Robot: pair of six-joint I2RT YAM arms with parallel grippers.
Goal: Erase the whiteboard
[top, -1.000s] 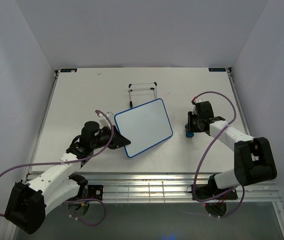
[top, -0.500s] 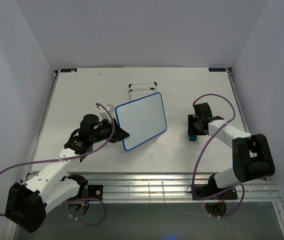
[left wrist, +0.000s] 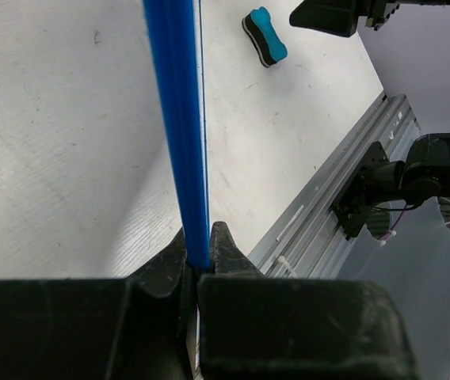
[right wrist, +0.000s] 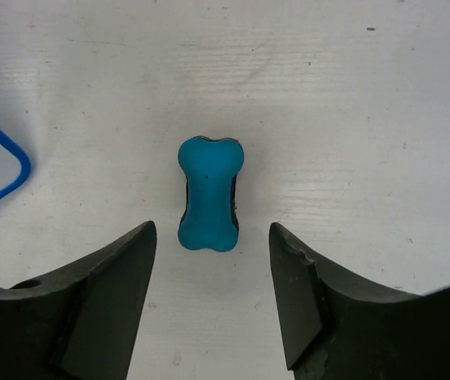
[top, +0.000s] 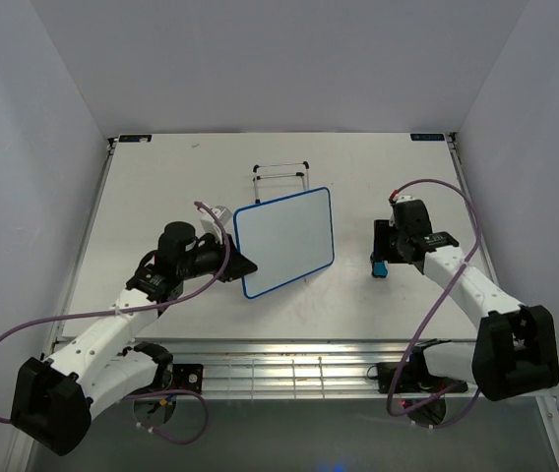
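From above, my left hand (top: 240, 264) is clamped on the lower left edge of the whiteboard (top: 284, 241), close to its near corner. The whiteboard sits in the middle of the table (top: 152, 187) with its white face turned up toward the camera. Its far edge is just in front of the thin wire stand (top: 281, 177). My right hand (top: 380, 254) is on the other side of the table, well apart from the board and pointing down at the small blue eraser (top: 380, 268) that lies on the table right at its tips.

From my left wrist, I see the board edge-on – a blue strip of frame running straight up from between my fingers (left wrist: 223, 249). They are pressed in on it from both sides, so this hand is narrow and holding the whiteboard. The table shows on both sides of the frame. Farther off lies the eraser, and the dark tip of my right hand hangs just past it.

From my right wrist, the two fingers (right wrist: 106, 293) stand apart at a middling width, holding nothing. The eraser lies flat on the table just ahead of the gap – lengthwise, touching neither finger. A rounded blue corner of the whiteboard shows at the left edge, apart from the eraser.
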